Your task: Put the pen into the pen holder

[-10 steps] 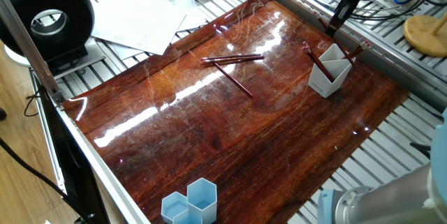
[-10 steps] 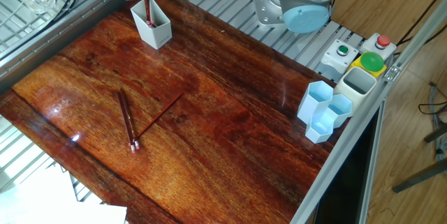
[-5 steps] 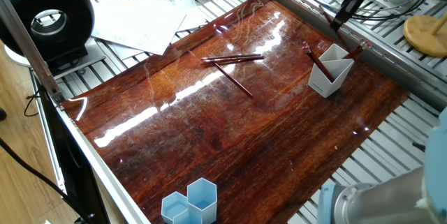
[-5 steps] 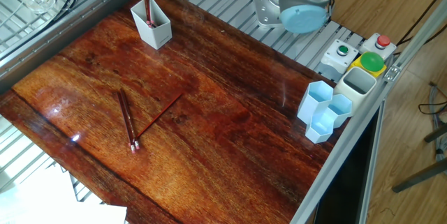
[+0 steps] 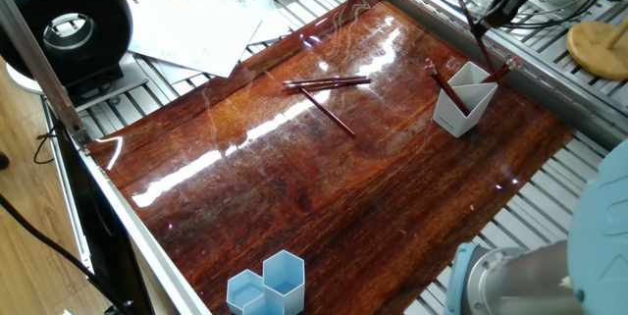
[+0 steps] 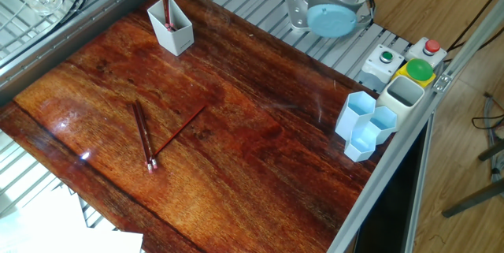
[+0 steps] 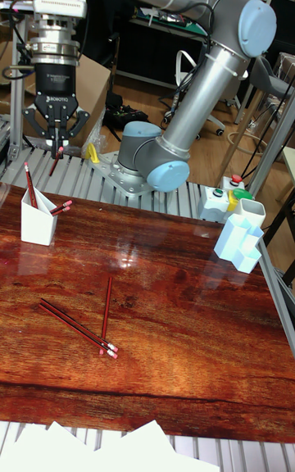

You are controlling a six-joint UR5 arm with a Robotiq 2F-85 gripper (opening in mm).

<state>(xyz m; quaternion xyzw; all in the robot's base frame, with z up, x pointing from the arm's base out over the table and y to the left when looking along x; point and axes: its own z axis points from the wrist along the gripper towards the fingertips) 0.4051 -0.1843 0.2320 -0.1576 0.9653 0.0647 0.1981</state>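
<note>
The white pen holder (image 5: 459,107) (image 6: 175,36) (image 7: 37,226) stands at the far edge of the wooden table. Three red pens are in it, one upright (image 7: 29,185) and two leaning out over the rim (image 7: 61,208). My gripper (image 5: 486,19) (image 7: 56,147) hangs above and slightly behind the holder. It is shut on the eraser end of a thin red pen (image 7: 54,161) (image 5: 471,21), which points down at a slant, its tip clear of the rim. Three more red pens (image 5: 329,82) (image 6: 143,131) (image 7: 78,329) lie mid-table.
Light blue hexagonal cups (image 5: 267,286) (image 6: 366,123) (image 7: 242,247) stand at the table's edge beside a button box (image 6: 405,60). The arm's base (image 6: 335,5) sits behind the table. Paper sheets (image 5: 196,21) and a black ring-shaped device (image 5: 69,26) lie off one side.
My gripper has risen and drawn back from the holder's rim. The pens in the holder and on the table have not moved.
</note>
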